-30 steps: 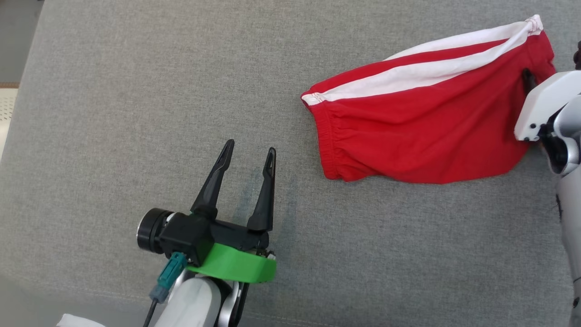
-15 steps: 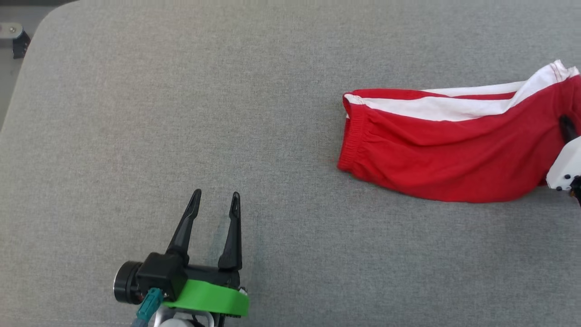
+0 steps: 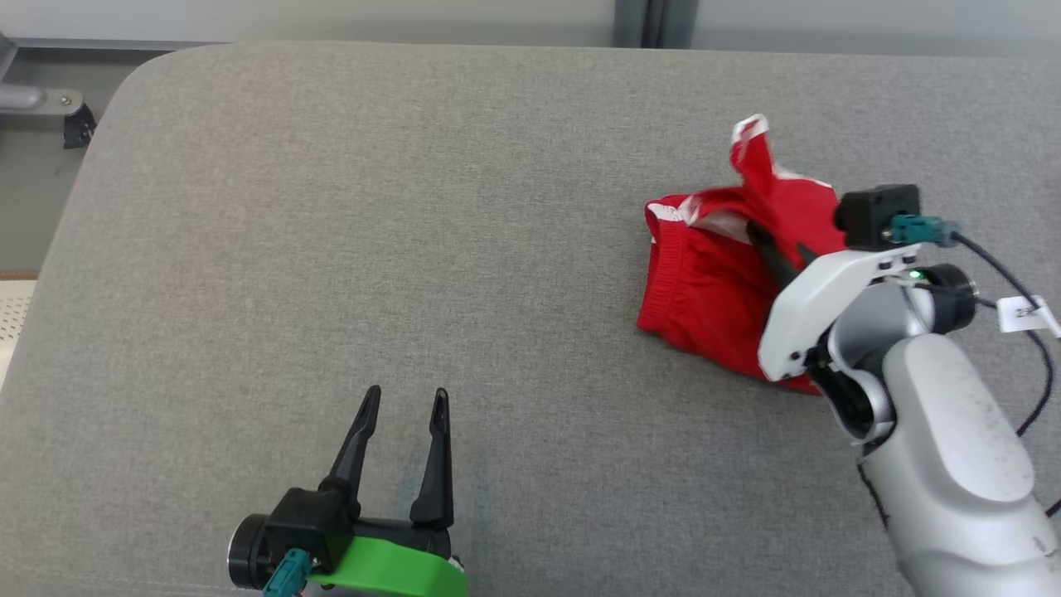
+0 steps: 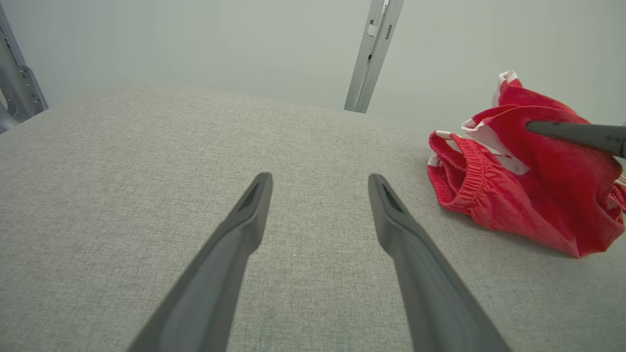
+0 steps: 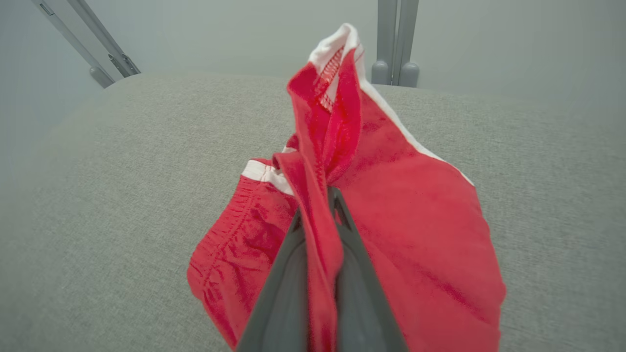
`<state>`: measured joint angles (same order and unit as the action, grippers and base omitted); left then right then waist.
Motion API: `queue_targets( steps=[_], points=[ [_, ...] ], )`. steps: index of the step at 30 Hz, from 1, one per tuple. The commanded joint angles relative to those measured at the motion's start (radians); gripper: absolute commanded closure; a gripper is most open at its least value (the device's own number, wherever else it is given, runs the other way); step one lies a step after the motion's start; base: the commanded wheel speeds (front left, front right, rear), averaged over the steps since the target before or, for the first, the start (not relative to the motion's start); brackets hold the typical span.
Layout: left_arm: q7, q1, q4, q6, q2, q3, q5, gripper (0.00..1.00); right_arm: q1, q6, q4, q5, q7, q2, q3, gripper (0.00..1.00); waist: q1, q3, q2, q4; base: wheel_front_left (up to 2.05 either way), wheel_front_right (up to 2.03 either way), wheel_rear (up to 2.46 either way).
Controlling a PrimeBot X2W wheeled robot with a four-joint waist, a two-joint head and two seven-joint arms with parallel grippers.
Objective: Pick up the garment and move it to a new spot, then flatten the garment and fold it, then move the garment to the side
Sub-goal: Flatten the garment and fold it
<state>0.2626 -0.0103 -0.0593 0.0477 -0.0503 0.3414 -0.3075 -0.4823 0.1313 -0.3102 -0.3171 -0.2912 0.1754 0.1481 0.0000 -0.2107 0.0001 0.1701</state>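
Observation:
The garment [image 3: 713, 290] is a pair of red shorts with white side stripes, bunched at the right of the grey surface. My right gripper [image 3: 767, 236] is shut on a fold of it and holds one end raised; the elastic waistband end still rests on the surface. In the right wrist view the red cloth [image 5: 415, 234] is pinched between the closed fingers [image 5: 288, 274] and a hemmed corner stands up above them. My left gripper [image 3: 406, 398] is open at the lower left, fingers apart over bare cloth, well away from the garment [image 4: 518, 186].
The grey padded surface [image 3: 373, 207] has a rounded far-left corner and a far edge near the top of the head view. Beyond it stand a pale wall and a metal post [image 4: 371, 54]. A metal frame part [image 3: 41, 104] sits off the left corner.
My right gripper has shut on the garment and lifted its right end, bunching the shorts up. The head camera has shifted, so the whole scene has moved in view.

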Motion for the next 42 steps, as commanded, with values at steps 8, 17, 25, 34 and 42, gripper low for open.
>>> queue_targets(
  steps=[8,17,25,34,42],
  points=[
    [0.002,-0.009,-0.021,0.016,-0.001,0.015,-0.02,0.0,-0.011,-0.001,-0.119,0.053,0.067,-0.088,0.032,0.76,0.0,0.014,-0.0001,0.073,0.0,0.0,0.0],
    [0.002,-0.036,-0.029,0.007,-0.001,0.005,-0.003,0.0,0.025,-0.001,-0.153,0.029,0.233,-0.114,0.053,0.0,0.0,0.048,-0.0001,0.06,0.0,0.0,0.0],
    [0.002,-0.065,-0.024,-0.001,-0.001,-0.02,0.023,0.0,0.141,-0.001,-0.086,0.017,0.396,-0.013,-0.016,0.0,0.0,0.083,-0.0001,0.014,0.0,0.0,0.0],
    [0.002,-0.056,-0.025,-0.013,-0.001,-0.016,0.033,0.0,0.137,-0.002,-0.138,0.126,0.425,0.031,-0.108,0.99,0.0,0.066,-0.0001,0.009,0.0,0.0,0.0],
    [0.002,-0.03,-0.035,-0.01,-0.001,-0.004,0.016,0.0,0.049,-0.002,-0.291,0.174,0.42,-0.052,0.039,1.0,0.0,0.039,-0.0001,0.042,0.0,0.0,0.0]
  ],
)
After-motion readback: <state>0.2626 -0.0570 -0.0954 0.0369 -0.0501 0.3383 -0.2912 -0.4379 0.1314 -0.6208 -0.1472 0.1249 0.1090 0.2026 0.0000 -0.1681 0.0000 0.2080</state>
